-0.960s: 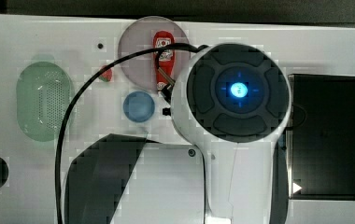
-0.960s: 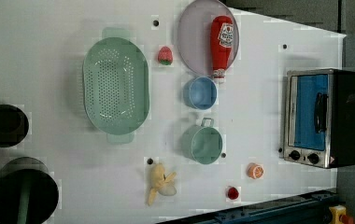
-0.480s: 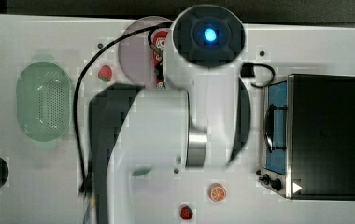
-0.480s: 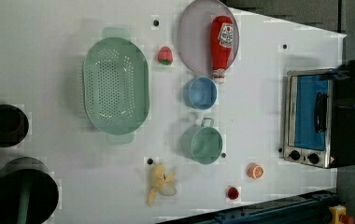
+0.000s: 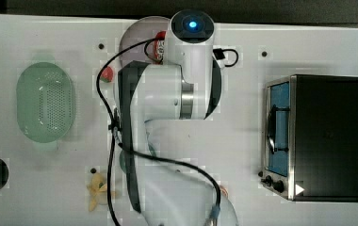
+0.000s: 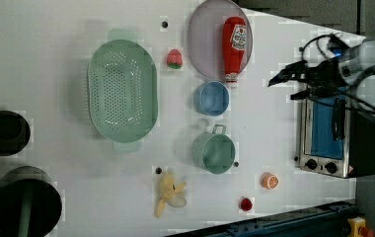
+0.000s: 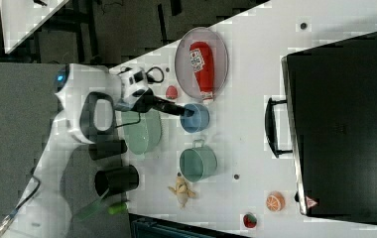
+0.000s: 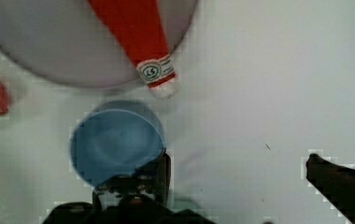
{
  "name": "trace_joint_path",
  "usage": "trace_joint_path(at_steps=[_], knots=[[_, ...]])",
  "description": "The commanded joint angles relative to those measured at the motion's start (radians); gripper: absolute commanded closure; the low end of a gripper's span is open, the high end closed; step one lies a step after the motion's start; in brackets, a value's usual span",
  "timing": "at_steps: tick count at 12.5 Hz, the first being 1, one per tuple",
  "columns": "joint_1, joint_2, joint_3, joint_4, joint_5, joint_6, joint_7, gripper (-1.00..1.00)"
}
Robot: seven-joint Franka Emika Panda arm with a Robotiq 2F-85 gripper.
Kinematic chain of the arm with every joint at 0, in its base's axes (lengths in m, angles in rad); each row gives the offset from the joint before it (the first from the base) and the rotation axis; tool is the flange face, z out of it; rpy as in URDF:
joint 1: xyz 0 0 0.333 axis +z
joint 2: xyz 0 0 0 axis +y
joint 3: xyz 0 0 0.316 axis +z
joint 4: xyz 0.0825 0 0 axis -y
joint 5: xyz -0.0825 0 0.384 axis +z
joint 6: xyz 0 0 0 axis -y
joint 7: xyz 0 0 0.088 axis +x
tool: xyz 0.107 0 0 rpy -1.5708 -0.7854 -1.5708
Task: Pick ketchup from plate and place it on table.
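The ketchup (image 6: 234, 46) lies flat on the plate (image 6: 204, 44), cap overhanging the rim. The gripper (image 8: 236, 172) hangs above, fingers fully spread and empty, probably ready to straddle the bottle.

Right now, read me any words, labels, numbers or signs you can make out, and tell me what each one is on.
Nothing reads clearly enough to quote.
Ketchup body label: white print, too blurred to read.
Ketchup neck band: a round seal with two marks inside, not surely legible.
Toaster oven: a red warning triangle at one corner, a sign without readable text.
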Motion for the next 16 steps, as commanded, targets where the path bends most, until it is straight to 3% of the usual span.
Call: trace_joint_path(at_steps=[1, 5, 10, 16], knots=[[0.022, -0.012, 0.005, 0.013, 0.003, 0.076, -0.189, -1.00], [0.041, 0.104, 0.005, 0.038, -0.010, 0.188, -0.196, -1.00], [0.060, 0.279, 0.005, 0.167, -0.083, 0.296, -0.199, -1.00], [0.065, 0.449, 0.001, 0.315, -0.104, 0.386, -0.199, -1.00]])
